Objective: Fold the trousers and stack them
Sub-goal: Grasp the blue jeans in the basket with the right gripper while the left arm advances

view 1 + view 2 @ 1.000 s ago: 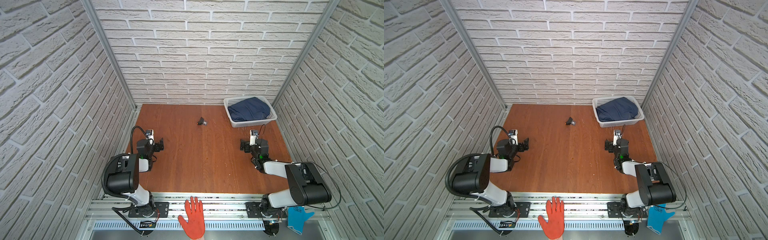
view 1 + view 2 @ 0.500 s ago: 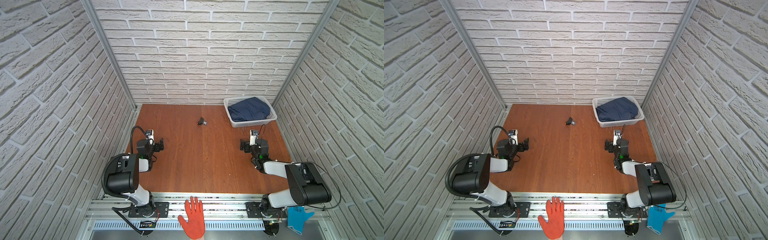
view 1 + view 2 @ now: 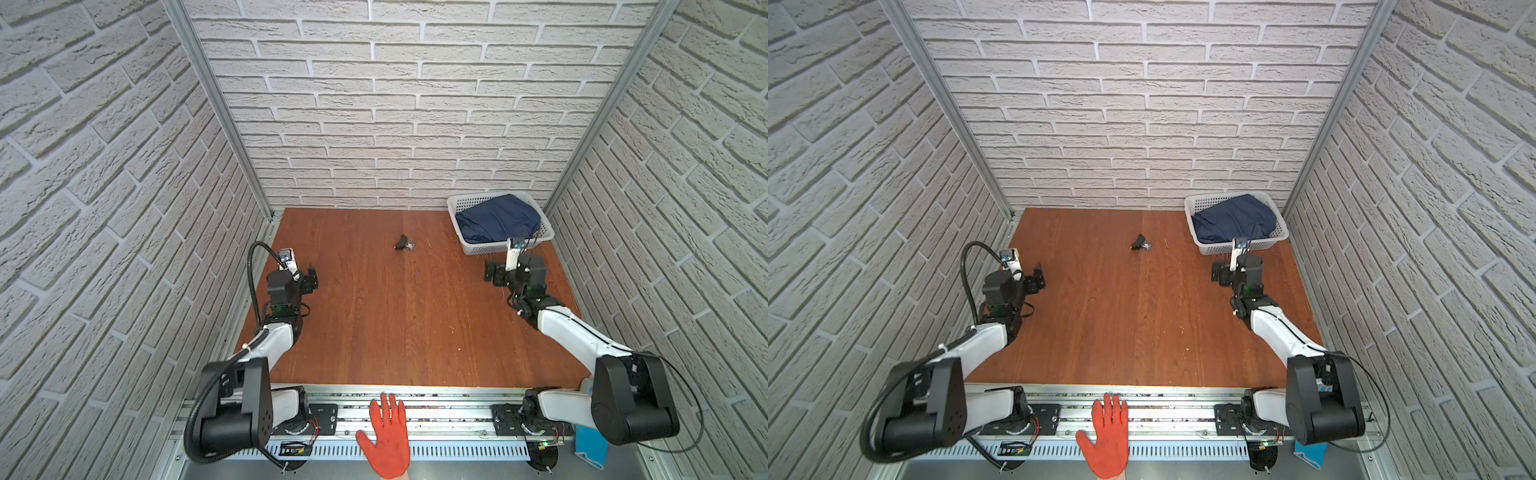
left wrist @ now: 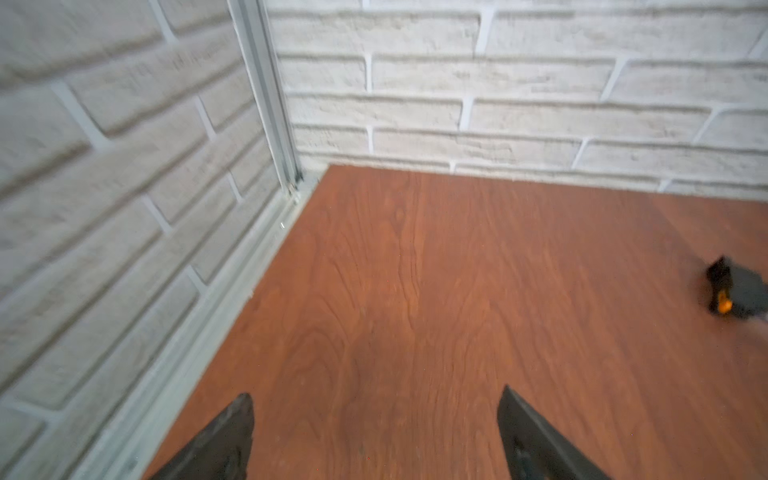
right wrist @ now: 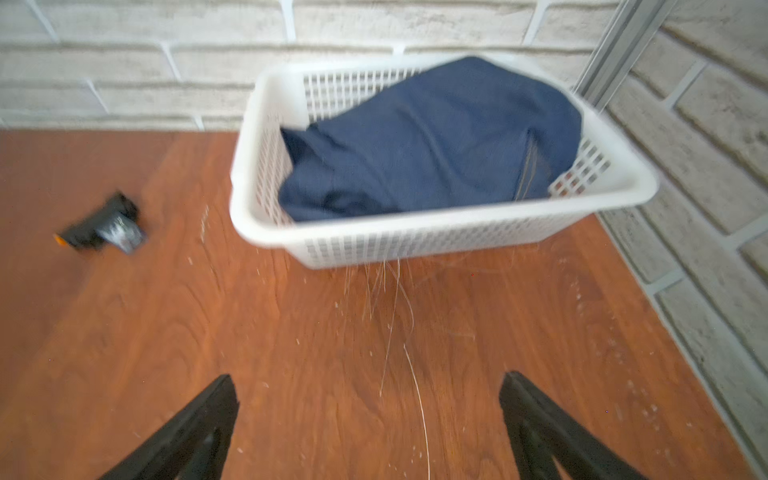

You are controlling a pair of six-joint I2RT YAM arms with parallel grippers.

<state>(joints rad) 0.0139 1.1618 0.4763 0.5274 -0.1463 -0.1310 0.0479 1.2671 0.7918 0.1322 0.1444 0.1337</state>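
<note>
Likely lab test cell: faux-brick walls (image 3: pixel 374 124), rail (image 3: pixel 449 415).

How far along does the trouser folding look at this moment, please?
Nothing looks done yet: the dark blue denim trousers lie bunched in the white plastic mesh basket. Nothing is in hand: the left tool and right tool stand open and empty above the brown wooden table. Remaining: lift them out, fold them, stack them.

left arm (image 3: pixel 274 340): white links, black joints, looped black cable (image 3: pixel 251 270) | right arm (image 3: pixel 573 332): alike | jaws: black, tapered
</note>
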